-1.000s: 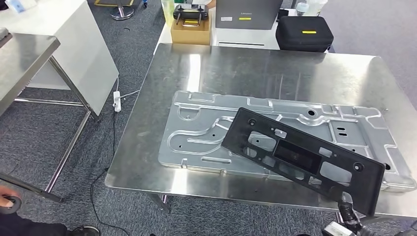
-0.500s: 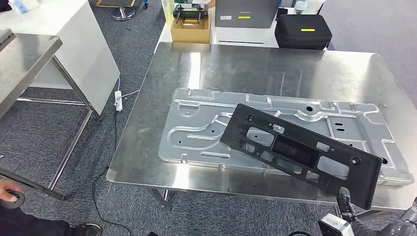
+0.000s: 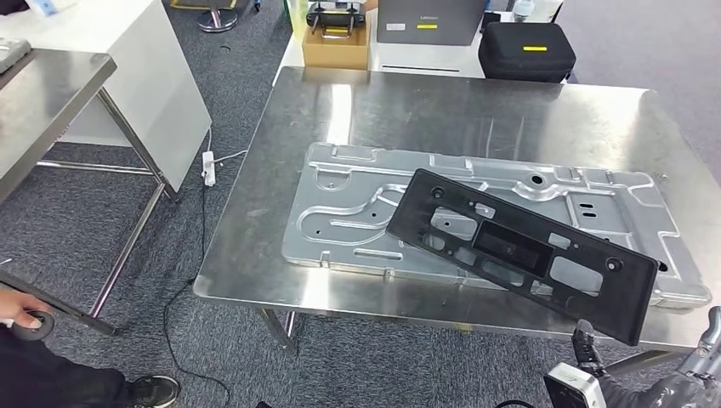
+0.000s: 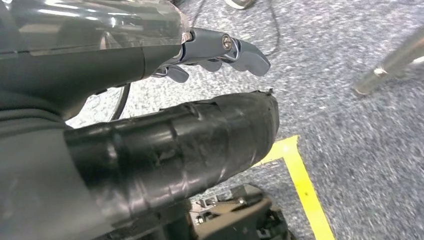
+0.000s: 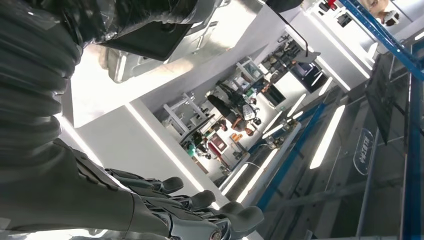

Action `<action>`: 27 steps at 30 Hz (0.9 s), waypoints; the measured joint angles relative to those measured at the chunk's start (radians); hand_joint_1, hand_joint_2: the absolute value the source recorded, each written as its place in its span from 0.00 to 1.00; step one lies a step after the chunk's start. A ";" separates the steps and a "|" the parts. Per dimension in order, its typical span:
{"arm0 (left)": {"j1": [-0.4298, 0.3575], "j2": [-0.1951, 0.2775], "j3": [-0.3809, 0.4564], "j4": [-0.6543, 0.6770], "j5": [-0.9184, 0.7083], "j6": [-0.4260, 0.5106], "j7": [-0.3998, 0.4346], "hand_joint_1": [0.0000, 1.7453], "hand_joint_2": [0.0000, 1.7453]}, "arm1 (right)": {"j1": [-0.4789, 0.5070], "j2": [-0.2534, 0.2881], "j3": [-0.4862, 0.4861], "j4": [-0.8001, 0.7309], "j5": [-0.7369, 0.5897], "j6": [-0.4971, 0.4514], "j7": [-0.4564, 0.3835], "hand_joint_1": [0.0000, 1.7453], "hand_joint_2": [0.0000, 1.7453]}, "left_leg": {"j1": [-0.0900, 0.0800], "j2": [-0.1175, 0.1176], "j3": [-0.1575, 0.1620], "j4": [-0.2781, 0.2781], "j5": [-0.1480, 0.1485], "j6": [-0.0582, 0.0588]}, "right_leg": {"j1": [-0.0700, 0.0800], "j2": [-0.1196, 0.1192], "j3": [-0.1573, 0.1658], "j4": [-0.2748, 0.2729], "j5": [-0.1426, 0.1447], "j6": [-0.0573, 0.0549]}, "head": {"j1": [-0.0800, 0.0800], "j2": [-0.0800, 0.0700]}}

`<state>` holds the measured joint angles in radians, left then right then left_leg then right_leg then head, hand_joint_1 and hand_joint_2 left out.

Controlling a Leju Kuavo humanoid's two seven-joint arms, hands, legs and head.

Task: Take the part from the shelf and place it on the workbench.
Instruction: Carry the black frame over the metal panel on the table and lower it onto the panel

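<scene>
Two metal-topped surfaces appear in the head view: at far left a corner of a steel table (image 3: 51, 81), with a person's hand (image 3: 21, 308) low beside its leg, and across the middle the workbench (image 3: 281, 204). On the bench lies a stamped metal plate (image 3: 340, 221); the black part (image 3: 523, 251) rests slantwise across it, flat and untouched (so delivery looks complete). Its lower right corner sits at the near bench edge, just above the right hand (image 3: 680, 382), which hangs below the rim with fingers spread and grasping nothing. The left hand (image 4: 150, 145) hangs over carpet, fingers (image 4: 235, 50) loosely extended, likewise unladen. Bare steel lies left of and beyond the plate; the near edge offers little margin.
</scene>
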<state>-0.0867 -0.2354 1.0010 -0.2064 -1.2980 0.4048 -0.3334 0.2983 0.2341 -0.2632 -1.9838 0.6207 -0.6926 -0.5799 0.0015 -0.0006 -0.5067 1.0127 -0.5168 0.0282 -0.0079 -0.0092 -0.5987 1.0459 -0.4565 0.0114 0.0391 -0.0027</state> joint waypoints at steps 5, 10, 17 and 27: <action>0.000 0.000 0.000 0.000 0.000 0.001 0.004 0.00 0.00 | 0.004 0.000 0.002 0.009 0.000 0.000 0.005 0.00 1.00 | 0.000 0.007 -0.028 -0.007 0.033 0.029 | -0.007 0.006 -0.073 0.205 -0.154 0.016 | 0.001 0.000; 0.002 0.000 0.000 0.000 0.000 0.001 0.005 0.00 0.00 | 0.010 0.000 0.002 0.020 0.000 0.000 0.009 0.00 1.00 | -0.003 0.008 -0.059 0.010 0.045 0.022 | -0.007 0.006 0.038 0.089 -0.095 0.014 | 0.001 0.000; 0.001 0.001 0.001 0.000 0.000 0.002 0.005 0.00 0.00 | 0.011 -0.001 0.004 0.021 0.001 0.000 0.011 0.00 1.00 | -0.004 0.005 -0.084 0.043 0.027 -0.019 | -0.003 0.003 0.074 -0.030 -0.046 -0.025 | 0.000 0.000; 0.001 0.001 0.001 0.000 0.000 0.004 0.007 0.00 0.00 | 0.011 -0.001 0.006 0.029 0.003 0.000 0.015 0.00 1.00 | 0.001 0.003 0.034 0.021 -0.032 -0.023 | -0.002 -0.002 -0.018 0.001 0.009 -0.018 | -0.002 0.000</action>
<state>-0.0859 -0.2341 1.0018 -0.2064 -1.2977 0.4085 -0.3262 0.3092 0.2331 -0.2570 -1.9546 0.6240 -0.6928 -0.5653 0.0028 0.0023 -0.4730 1.0335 -0.5492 0.0048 -0.0099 -0.0113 -0.6162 1.0473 -0.4470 -0.0066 0.0367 -0.0027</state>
